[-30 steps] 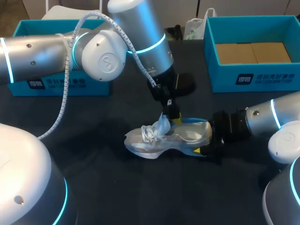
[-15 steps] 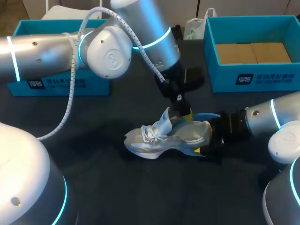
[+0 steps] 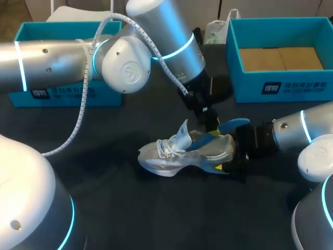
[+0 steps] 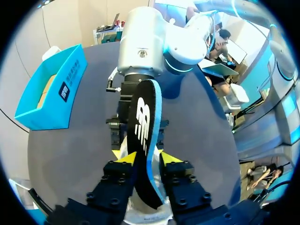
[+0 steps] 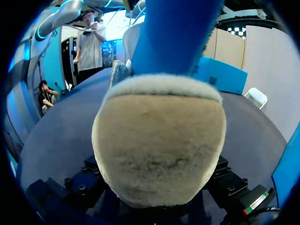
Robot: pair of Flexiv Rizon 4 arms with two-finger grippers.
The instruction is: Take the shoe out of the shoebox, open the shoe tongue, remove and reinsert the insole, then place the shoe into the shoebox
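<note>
Shoe (image 3: 182, 153) rests upright on the table (image 3: 130, 208), its heel clamped by the right gripper (image 3: 231, 156) for steadiness. Above the heel, the left gripper (image 4: 147, 158) pinches the insole (image 4: 143, 122), lifting it partly free.

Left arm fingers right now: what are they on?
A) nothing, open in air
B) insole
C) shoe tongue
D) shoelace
B: in the left wrist view, the dark, blue-edged insole is clamped from both sides between the yellow-tipped fingers of the left gripper. In the head view it slants up out of the shoe.
</note>
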